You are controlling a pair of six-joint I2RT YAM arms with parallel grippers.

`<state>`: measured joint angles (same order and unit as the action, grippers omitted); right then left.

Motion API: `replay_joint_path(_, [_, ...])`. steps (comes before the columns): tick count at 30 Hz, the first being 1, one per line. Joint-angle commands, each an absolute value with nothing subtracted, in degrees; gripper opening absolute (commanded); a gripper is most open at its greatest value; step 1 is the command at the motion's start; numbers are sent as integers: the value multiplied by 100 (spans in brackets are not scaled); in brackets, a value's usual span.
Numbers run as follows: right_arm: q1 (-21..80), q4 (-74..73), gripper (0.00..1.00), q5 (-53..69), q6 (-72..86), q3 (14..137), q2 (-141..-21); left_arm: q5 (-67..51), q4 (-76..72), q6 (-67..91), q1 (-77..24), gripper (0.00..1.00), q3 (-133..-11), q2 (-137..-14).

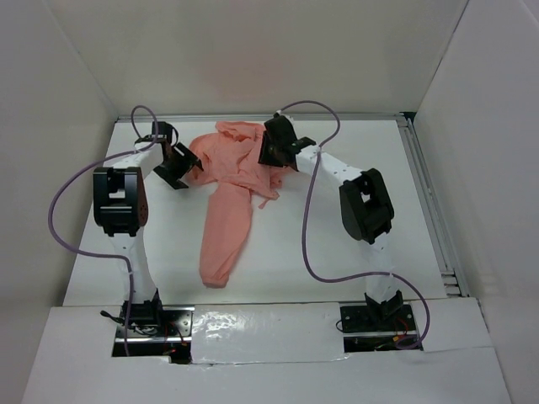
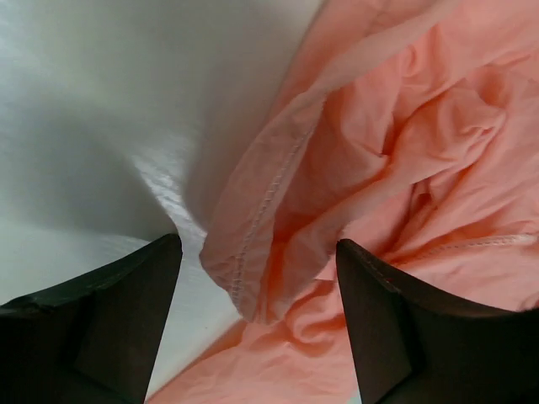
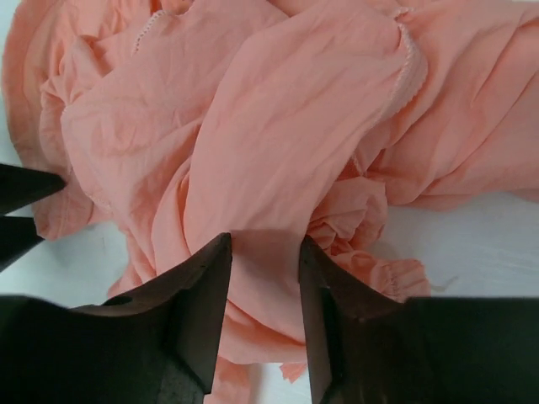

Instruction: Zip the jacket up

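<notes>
- Your jacket [image 1: 232,172] lies crumpled at the far middle of the table [image 1: 337,252], one sleeve trailing toward the bases.
- Your left gripper [image 2: 257,244] is at the jacket's left edge with its jaws spread wide. A stitched hem fold sits between them, and neither finger presses it.
- Your right gripper [image 3: 263,244] is over the jacket's right part with its jaws half-closed. Fabric sits in the narrow gap, but you can't tell whether it's actually pinched.
- Both arms reach in from opposite sides.
</notes>
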<state>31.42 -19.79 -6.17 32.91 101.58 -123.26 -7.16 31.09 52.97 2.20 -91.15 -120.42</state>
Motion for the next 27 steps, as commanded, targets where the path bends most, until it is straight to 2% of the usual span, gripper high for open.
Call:
replay_joint_path(1, [3094,-1820,38,-624,3156,10345,-12279,-870,3366,5335,167,85,-9562,-12348])
replay_joint_path(2, [3085,-1750,33,-563,3103,10275,-12157,-888,3331,5326,141,74,-9606,-12392])
replay_joint_path(3, [3076,-1645,23,-484,2998,10170,-12094,-870,3296,5326,132,67,-9685,-12436])
replay_joint_path(4, [3067,-1591,16,-327,2954,10108,-11955,-870,3278,5309,106,53,-9720,-12524])
replay_joint_path(5, [3050,-1547,0,-282,2953,10020,-11901,-957,3235,5248,97,42,-9860,-12568])
replay_joint_path(6, [3024,-1538,0,-81,2884,9993,-11744,-1019,3252,5143,97,7,-9957,-12690])
replay_joint_path(7, [3015,-1555,0,-27,2857,9941,-11673,-1080,3330,5124,88,0,-10115,-12717])
replay_joint_path(10, [3015,-1521,0,-157,2839,9618,-11156,-1204,3296,4993,53,0,-9977,-12490])
replay_joint_path(14, [3094,-1415,0,-789,2620,8896,-9961,-1002,2954,4817,53,0,-9283,-11001])
replay_joint_path(18, [3208,-1774,0,-1755,2618,8342,-8206,-783,2857,4554,44,0,-8676,-9478])
replay_joint_path(22, [3278,-2266,0,-2828,2532,8253,-6919,-747,2707,4377,44,0,-8455,-7705])
replay_joint_path(27, [3278,-2565,0,-2953,2224,8699,-5670,-1098,2444,4184,44,0,-8630,-6383])
